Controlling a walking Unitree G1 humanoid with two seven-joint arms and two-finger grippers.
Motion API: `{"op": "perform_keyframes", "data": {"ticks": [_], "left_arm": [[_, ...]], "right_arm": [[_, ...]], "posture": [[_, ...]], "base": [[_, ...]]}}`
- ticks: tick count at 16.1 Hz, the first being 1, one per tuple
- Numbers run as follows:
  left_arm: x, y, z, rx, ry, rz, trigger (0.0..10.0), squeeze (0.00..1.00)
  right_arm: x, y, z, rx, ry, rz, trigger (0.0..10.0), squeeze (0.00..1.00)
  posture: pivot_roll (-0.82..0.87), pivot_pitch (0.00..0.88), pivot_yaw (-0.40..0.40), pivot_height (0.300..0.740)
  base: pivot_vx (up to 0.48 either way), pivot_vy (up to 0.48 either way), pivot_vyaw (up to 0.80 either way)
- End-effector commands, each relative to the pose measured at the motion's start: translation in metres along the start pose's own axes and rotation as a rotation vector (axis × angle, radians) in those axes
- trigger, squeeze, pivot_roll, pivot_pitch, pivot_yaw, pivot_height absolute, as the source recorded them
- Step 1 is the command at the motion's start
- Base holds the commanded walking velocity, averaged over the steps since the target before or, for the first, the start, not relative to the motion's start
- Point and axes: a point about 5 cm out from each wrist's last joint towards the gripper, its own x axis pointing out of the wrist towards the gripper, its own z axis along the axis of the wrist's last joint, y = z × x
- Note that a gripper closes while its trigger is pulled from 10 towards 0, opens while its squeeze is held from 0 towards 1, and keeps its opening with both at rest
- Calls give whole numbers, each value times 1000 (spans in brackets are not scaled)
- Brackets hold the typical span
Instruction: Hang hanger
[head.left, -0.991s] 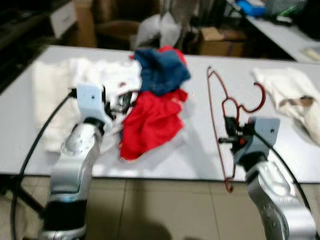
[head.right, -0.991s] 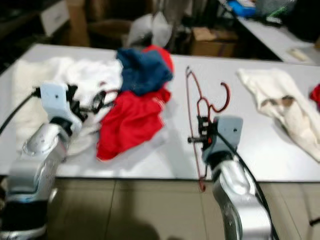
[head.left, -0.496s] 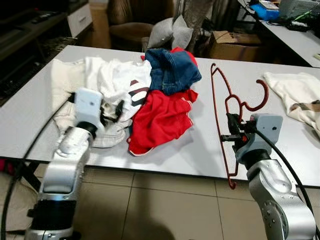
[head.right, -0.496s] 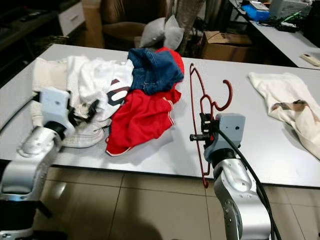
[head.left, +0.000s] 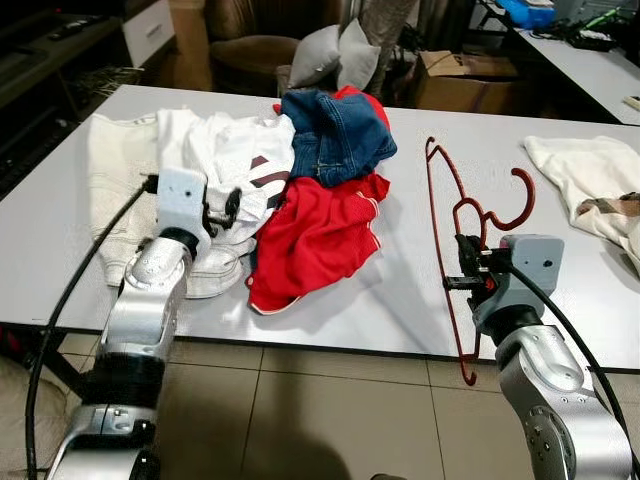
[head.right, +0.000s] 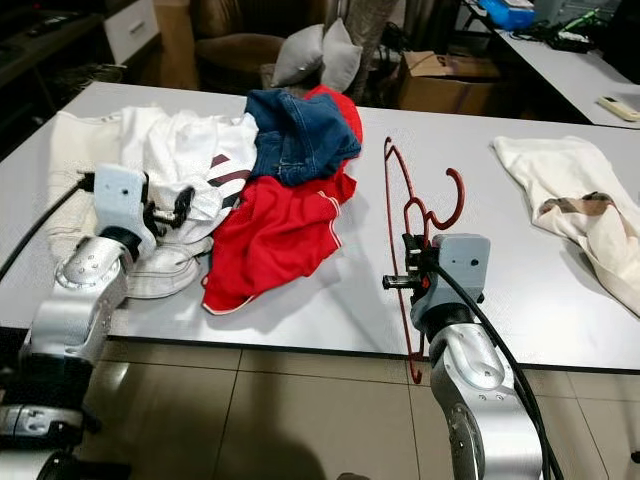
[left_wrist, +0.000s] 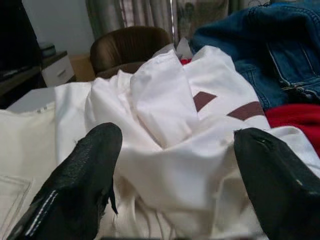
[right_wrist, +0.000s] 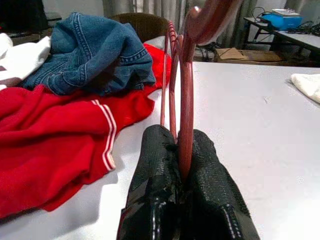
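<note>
The left gripper (head.left: 232, 207) has edged forward over the white shirt (head.left: 235, 150); its fingers (left_wrist: 85, 185) now spread wider

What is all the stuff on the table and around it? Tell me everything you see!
Dark red plastic hanger: one, held upright over the table's near edge.
Red garment: one, mid-table.
Blue denim garment: one, on top of the red one.
White garment with dark red patches: one, table's left part.
Cream cloth: one, table's right end.
Grey tables: two, one of them behind at the right.
Grey cushions: two, behind the table.
Cardboard box: one, behind.
Left claw: open, at the white garment.
Right claw: shut on the hanger.
</note>
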Motion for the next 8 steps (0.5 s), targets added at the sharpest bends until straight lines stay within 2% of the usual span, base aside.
{"op": "perform_keyframes", "data": {"ticks": [1, 5, 6, 7, 8], "left_arm": [[0, 0, -1, 6, -2, -8, 0, 0], [-2, -5, -10, -1, 22, -43, 0, 0], [-5, -7, -6, -26, -18, -65, 0, 0], [-7, -8, 4, -83, -97, -77, 0, 0], [-8, -8, 7, -96, -123, -79, 0, 0]], "right_arm": [[2, -2, 1, -2, -12, 0, 10000, 0], [17, -1, 6, 4, -29, 31, 10000, 0], [18, -5, 5, -20, -26, 24, 10000, 0], [16, -8, 4, -19, -20, 17, 10000, 0], [15, -9, 4, -13, -20, 15, 10000, 0]], "posture": [[-54, 0, -44, 740], [-25, 0, -46, 740], [-33, 0, -48, 740], [-26, 0, -58, 740], [-26, 0, -58, 740]], "base": [[0, 0, 0], [0, 0, 0], [0, 0, 0], [0, 0, 0], [0, 0, 0]]}}
